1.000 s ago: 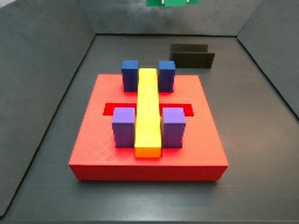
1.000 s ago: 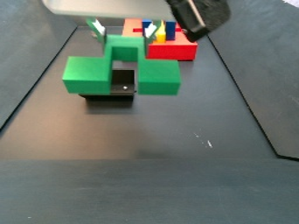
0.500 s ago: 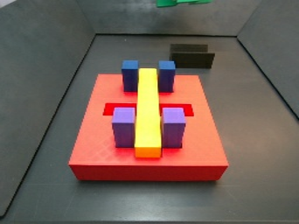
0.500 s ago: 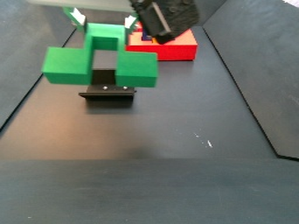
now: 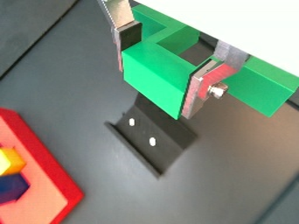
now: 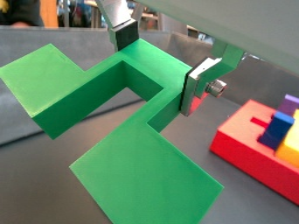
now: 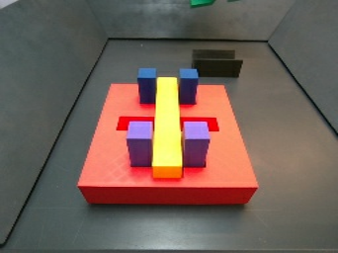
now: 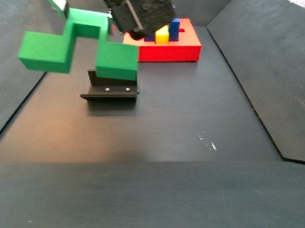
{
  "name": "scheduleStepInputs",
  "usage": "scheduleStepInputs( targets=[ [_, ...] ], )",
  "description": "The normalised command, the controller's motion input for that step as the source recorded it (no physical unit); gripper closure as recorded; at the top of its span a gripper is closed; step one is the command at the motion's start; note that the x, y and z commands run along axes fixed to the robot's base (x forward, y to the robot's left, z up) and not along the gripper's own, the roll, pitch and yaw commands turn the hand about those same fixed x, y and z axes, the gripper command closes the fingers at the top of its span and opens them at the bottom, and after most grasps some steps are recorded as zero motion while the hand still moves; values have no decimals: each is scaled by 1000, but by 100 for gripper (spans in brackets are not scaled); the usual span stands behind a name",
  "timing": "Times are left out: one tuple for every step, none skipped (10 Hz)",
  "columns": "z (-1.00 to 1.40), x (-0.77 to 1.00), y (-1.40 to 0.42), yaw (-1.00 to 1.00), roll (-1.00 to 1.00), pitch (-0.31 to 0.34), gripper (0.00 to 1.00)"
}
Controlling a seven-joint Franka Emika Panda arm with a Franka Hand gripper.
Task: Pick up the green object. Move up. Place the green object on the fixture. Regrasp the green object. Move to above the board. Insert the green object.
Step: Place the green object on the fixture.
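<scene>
Gripper w/ flat silver fingers is clamping the bright green matte arch-shaped piece by its top, hanging in air above the small dark L-shaped fixture, not touching. Large red slab board is sitting beyond on dark worktop.

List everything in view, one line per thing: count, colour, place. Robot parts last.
green object: one, bright green, held in the air above the fixture.
fixture: one, dark grey-black, on the floor in front of the board.
board: one, red, on the floor.
yellow bar: one, along the board's middle.
blue cubes: two, at the bar's far end.
purple cubes: two, flanking the bar's near end.
gripper: one, silver fingers, shut on the green object's top.
</scene>
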Motion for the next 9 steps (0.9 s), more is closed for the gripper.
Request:
scheduleStepInputs(
  targets=[
    [163, 686, 54, -189, -471, -46, 100],
    [183, 771, 263, -320, -426, 117, 100],
    [191, 740, 289, -174, -357, 389, 100],
    [246, 731, 89, -43, -374, 683, 100],
    [200, 606, 0, 0, -531, 843, 100],
    [23, 354, -46, 0, -631, 680, 100],
    [-43, 0, -160, 89, -60, 177, 100],
    [0, 0, -260, 0, 46, 0, 100],
    [0, -29, -540, 0, 317, -74, 100]
  ],
)
